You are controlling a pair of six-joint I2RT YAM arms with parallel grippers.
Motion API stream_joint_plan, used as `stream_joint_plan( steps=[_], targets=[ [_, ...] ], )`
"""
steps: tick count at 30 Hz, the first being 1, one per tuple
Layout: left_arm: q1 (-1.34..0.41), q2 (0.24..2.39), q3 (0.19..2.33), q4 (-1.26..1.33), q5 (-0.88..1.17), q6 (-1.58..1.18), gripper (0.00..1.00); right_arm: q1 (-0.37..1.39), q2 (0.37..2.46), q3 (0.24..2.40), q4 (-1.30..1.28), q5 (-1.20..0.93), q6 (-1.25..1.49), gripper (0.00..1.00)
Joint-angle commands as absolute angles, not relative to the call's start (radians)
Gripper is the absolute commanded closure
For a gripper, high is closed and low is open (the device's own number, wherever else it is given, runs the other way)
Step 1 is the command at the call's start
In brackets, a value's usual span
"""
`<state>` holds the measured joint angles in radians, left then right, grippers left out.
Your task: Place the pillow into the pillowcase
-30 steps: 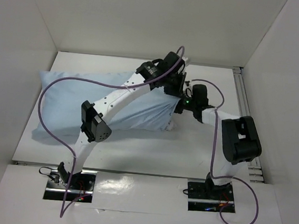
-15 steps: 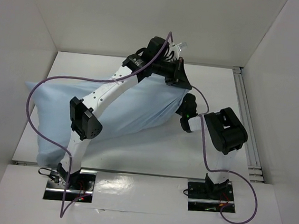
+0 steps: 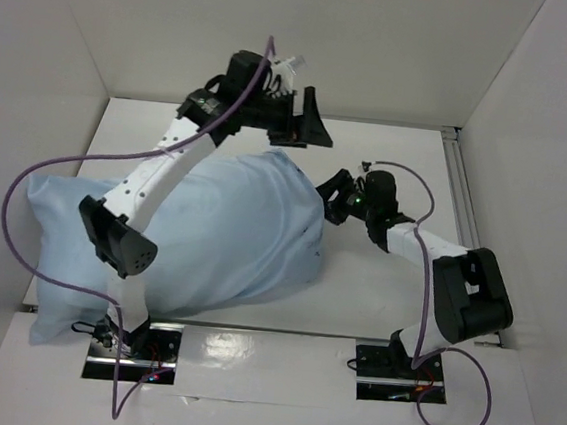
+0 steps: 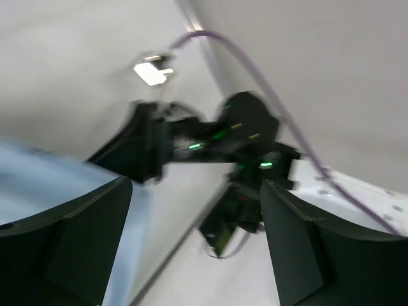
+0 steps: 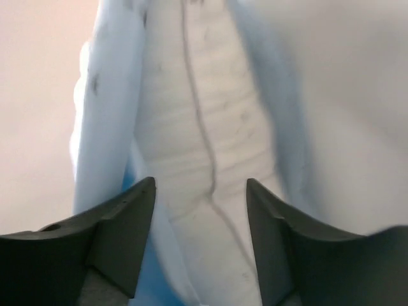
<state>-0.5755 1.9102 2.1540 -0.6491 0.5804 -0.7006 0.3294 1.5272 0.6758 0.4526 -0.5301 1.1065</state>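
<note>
The pale blue pillowcase (image 3: 211, 231) lies bulging across the left and middle of the table, its near left corner hanging over the front edge. In the right wrist view the white pillow (image 5: 204, 121) shows its seamed end between the pillowcase's (image 5: 105, 108) blue edges. My right gripper (image 3: 331, 199) is open at that right end (image 5: 201, 183), holding nothing. My left gripper (image 3: 310, 127) hangs open in the air above the far right corner of the pillowcase. Its view (image 4: 196, 185) is blurred, with blue cloth (image 4: 38, 185) at the left and the right arm's wrist (image 4: 245, 137) ahead.
White enclosure walls stand on the left, back and right. A metal rail (image 3: 464, 185) runs along the table's right side. Purple cables (image 3: 25, 188) loop off both arms. Bare tabletop (image 3: 366, 291) lies right of the pillowcase, in front of the right arm.
Both grippers were shut on the pillowcase's right end and have opened. The left gripper swung up and left. The filled pillowcase dropped and slid toward the near left edge.
</note>
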Motion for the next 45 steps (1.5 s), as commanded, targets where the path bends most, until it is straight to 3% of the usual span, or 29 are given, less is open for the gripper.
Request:
stream_joint_plan(
  steps=[1,5,9,14,19,24,26,28,29,30,34,38,45],
  targets=[
    [-0.508,1.769,2.163,-0.860,0.328,-0.572,0.06,0.282,1.468,0.830,-0.036,-0.398,0.791,0.33],
    [-0.476,1.631,1.985,-0.989,0.008,-0.595,0.09,0.226,1.468,0.971,-0.244,-0.289,0.677,0.23],
    [-0.427,1.491,1.749,-1.049,-0.266,-0.664,0.09,0.206,1.468,1.035,-0.242,-0.319,0.626,0.20],
    [-0.345,1.378,1.515,-1.049,-0.298,-0.673,0.09,0.270,1.558,1.216,-0.239,-0.347,0.469,0.17],
    [-0.285,1.333,1.410,-1.058,-0.288,-0.663,0.07,0.408,1.759,1.460,-0.343,-0.218,0.347,0.13],
    [-0.236,1.322,1.353,-1.058,-0.270,-0.644,0.07,0.492,1.965,1.713,-0.444,-0.227,0.249,0.13],
    [-0.209,1.312,1.353,-1.058,-0.258,-0.629,0.06,0.502,2.069,1.790,-0.497,-0.209,0.233,0.17],
    [-0.187,1.312,1.344,-1.043,-0.221,-0.601,0.04,0.512,2.109,1.851,-0.521,-0.189,0.233,0.40],
    [-0.172,1.312,1.344,-1.025,-0.201,-0.591,0.04,0.512,2.120,1.852,-0.522,-0.160,0.282,0.59],
    [-0.172,1.324,1.335,-1.025,-0.184,-0.581,0.06,0.512,2.106,1.838,-0.502,-0.050,0.322,0.99],
    [-0.163,1.366,1.322,-0.965,-0.095,-0.546,0.19,0.453,1.887,1.553,-0.292,0.093,0.491,1.00],
    [-0.163,1.449,1.322,-0.919,-0.025,-0.508,0.28,0.324,1.639,1.297,-0.154,0.078,0.566,1.00],
    [-0.182,1.610,1.420,-0.867,0.044,-0.499,0.37,0.151,1.491,1.201,-0.201,-0.060,0.586,1.00]
  ],
)
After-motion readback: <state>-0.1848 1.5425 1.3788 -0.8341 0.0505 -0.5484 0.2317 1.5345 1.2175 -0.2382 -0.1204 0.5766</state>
